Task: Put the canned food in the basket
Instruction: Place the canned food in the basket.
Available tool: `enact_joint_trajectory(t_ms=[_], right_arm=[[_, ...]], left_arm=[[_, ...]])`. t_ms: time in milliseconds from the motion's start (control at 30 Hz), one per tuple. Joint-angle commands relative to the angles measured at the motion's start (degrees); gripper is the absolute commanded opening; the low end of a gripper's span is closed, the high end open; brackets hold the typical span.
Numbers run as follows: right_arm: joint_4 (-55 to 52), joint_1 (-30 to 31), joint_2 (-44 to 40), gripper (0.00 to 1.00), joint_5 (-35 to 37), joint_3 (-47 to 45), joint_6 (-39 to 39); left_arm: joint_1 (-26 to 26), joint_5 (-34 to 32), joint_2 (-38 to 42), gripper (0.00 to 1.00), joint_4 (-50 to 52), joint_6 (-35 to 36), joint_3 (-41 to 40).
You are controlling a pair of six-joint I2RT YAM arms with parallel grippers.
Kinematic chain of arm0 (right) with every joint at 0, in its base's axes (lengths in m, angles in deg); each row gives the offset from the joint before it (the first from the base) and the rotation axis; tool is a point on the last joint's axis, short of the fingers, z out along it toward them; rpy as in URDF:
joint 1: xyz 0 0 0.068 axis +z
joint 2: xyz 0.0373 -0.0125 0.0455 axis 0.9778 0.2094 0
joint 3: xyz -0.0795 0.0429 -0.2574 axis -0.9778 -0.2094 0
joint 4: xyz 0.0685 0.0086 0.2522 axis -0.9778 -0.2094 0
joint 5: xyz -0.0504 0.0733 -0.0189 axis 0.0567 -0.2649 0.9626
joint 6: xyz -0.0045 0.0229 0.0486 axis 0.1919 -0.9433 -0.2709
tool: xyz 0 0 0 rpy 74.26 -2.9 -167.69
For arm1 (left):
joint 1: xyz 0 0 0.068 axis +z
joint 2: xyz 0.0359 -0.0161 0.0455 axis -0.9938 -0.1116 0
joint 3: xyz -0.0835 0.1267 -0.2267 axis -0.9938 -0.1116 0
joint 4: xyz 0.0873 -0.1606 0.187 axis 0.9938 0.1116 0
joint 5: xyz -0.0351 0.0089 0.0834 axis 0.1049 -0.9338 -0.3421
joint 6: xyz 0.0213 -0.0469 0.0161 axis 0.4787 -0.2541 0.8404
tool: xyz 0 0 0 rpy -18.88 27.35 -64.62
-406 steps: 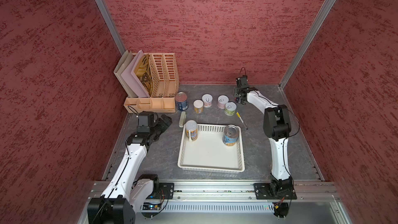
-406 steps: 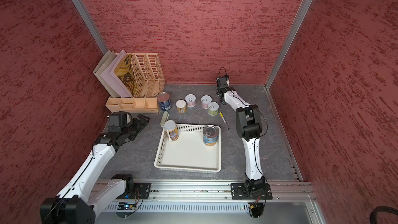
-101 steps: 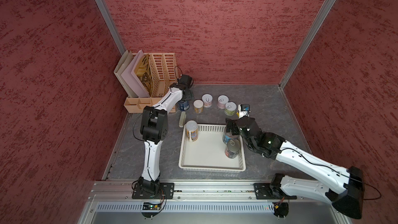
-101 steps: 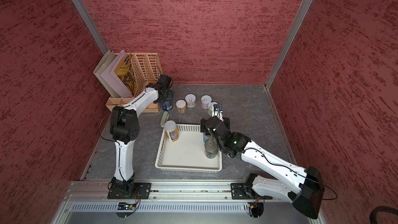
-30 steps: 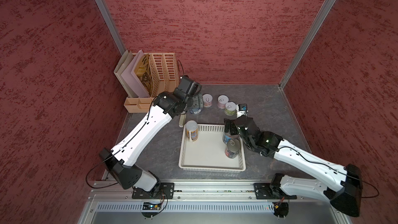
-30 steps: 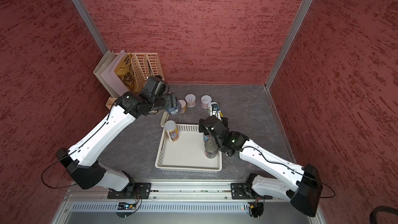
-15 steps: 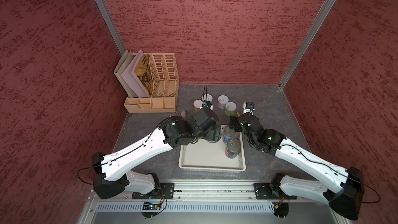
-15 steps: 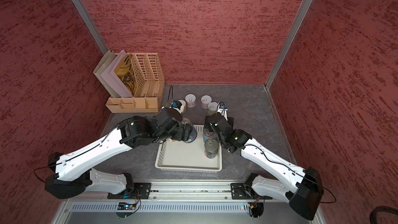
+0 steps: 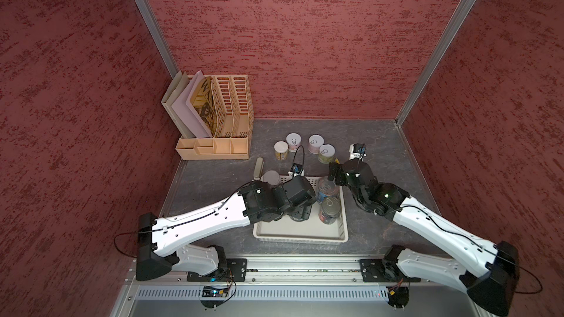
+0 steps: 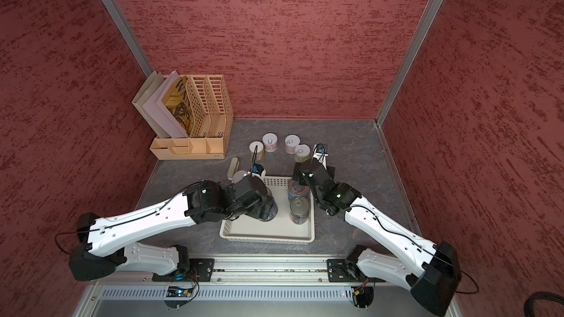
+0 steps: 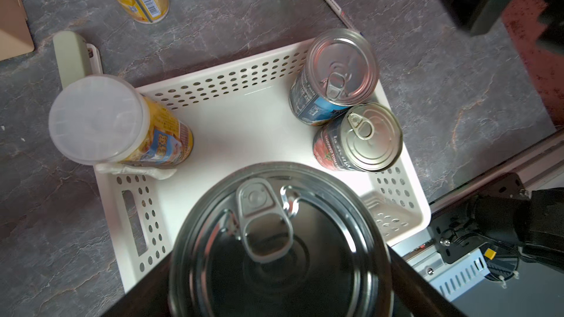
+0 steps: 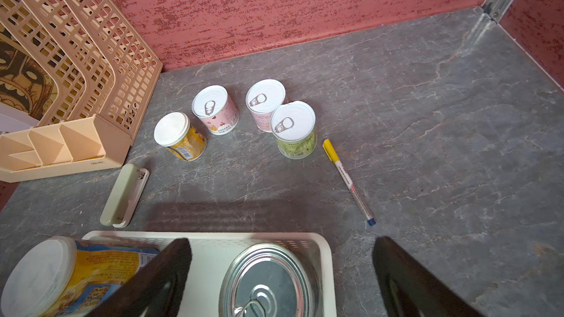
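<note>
The white perforated basket (image 9: 300, 237) (image 11: 244, 123) lies at the front middle of the table. My left gripper (image 9: 300, 208) (image 10: 265, 207) is shut on a metal-topped can (image 11: 280, 239) over the basket's inside; whether it touches the floor I cannot tell. In the basket stand a blue-label can (image 11: 338, 71), a red-label can (image 11: 363, 135) and a yellow white-lidded can (image 11: 100, 117). My right gripper (image 9: 334, 178) (image 12: 280, 245) hangs open just above the blue-label can at the far right corner. Several pastel cans (image 9: 293, 142) (image 12: 293, 123) stand behind the basket.
A peach file rack (image 9: 219, 117) with papers fills the back left corner. A beige stapler-like bar (image 9: 258, 168) lies at the basket's far left corner. A yellow-capped pen (image 12: 348, 178) lies right of the pastel cans. Red walls close in three sides.
My left arm has swung from the back of the table, beside the file rack, forward over the basket with the can in its grip. The right gripper has opened wider and risen.
</note>
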Motion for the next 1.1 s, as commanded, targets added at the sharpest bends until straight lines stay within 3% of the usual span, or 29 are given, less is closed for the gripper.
enact_joint_trajectory(t_ms=[0, 200, 400, 767, 1067], right_arm=[[0.1, -0.5, 0.2, 0.99, -0.9, -0.5, -0.4], [0.2, -0.5, 1.7, 0.99, -1.4, -0.2, -0.5], [0.5, -0.5, 2.5, 0.98, -1.7, -0.1, -0.4], [0.7, -0.5, 3.8, 0.98, -2.3, 0.3, -0.4], [0.8, -0.6, 4.6, 0.98, -2.5, 0.4, -0.1]], left_arm=[[0.0, -2.6, 4.1, 0.54, -8.3, -0.6, -1.1], [0.8, -2.3, 5.6, 0.54, -10.0, -0.7, -6.7], [3.7, 0.2, 7.5, 0.54, -13.1, -0.6, -12.2], [9.6, -1.1, 6.5, 0.54, -15.3, 1.3, -17.7], [11.5, -8.3, 4.9, 0.54, -13.3, 1.5, -18.3]])
